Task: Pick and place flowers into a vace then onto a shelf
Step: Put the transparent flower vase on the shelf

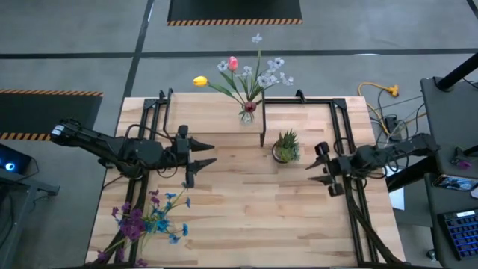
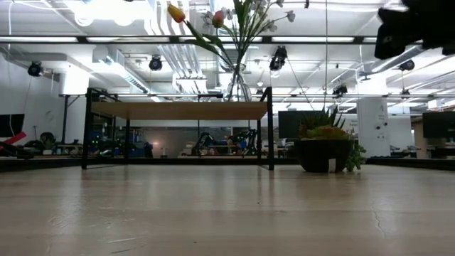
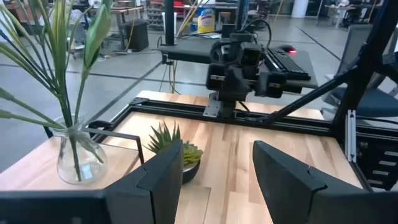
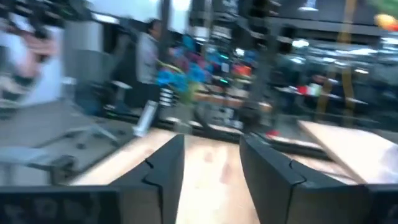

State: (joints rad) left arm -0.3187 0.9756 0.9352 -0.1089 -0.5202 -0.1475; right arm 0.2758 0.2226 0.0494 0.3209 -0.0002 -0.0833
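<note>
A clear glass vase (image 1: 248,113) holds several stems with yellow, pink and white blooms. It stands by its base on the right end of the low wooden shelf (image 2: 178,110), as the low view shows for the vase (image 2: 238,84). More flowers (image 1: 146,220), blue and purple, stand in another vase on the table near its near left corner. My left gripper (image 1: 203,152) is open, in the air left of the table's middle, in front of the shelf. My right gripper (image 1: 317,170) is open, right of the middle. The left wrist view shows the vase (image 3: 78,155) beside my open left gripper (image 3: 217,180).
A short spiky potted plant (image 1: 286,147) stands on the table just right of the shelf, between the two grippers. Black frame rails (image 1: 347,149) run along the table's left, right and far sides. The right wrist view is blurred.
</note>
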